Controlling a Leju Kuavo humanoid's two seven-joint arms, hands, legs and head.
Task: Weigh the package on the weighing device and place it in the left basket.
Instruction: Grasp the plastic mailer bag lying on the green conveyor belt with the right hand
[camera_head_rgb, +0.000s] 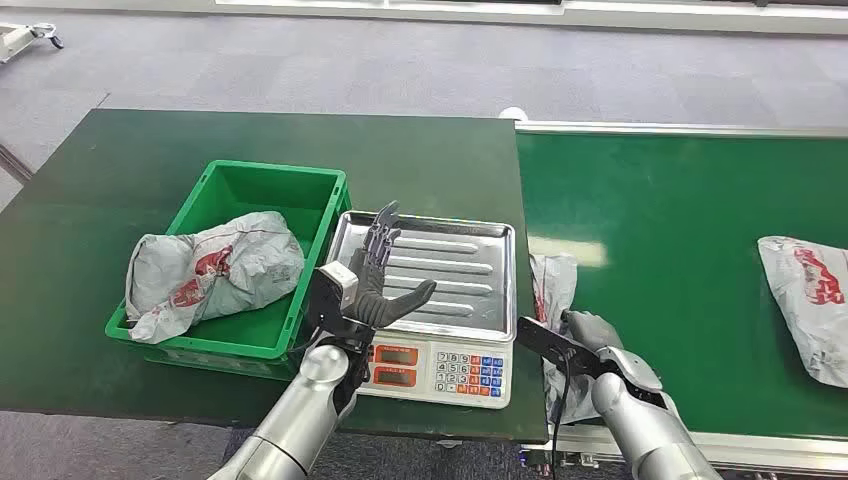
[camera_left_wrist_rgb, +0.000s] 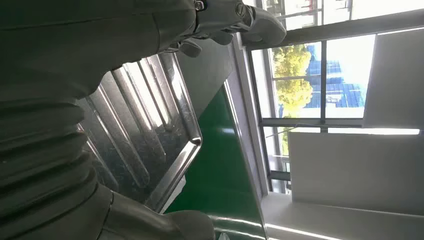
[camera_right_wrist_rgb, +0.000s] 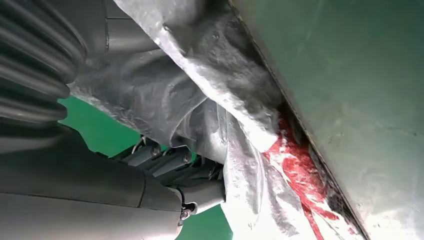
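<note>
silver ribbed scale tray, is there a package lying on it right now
No, the silver ribbed scale tray lies bare in the head view, with the left hand open above it.

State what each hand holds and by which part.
Right hand grips the grey package at the middle of its right side, by the belt's edge. Left hand holds nothing.

Likely a parcel-sorting test area: green conveyor belt (camera_head_rgb: 680, 230), electronic price scale (camera_head_rgb: 437, 300), green plastic crate (camera_head_rgb: 262, 205), grey carpet floor (camera_head_rgb: 400, 70), large windows (camera_left_wrist_rgb: 320, 75) are seen.
</note>
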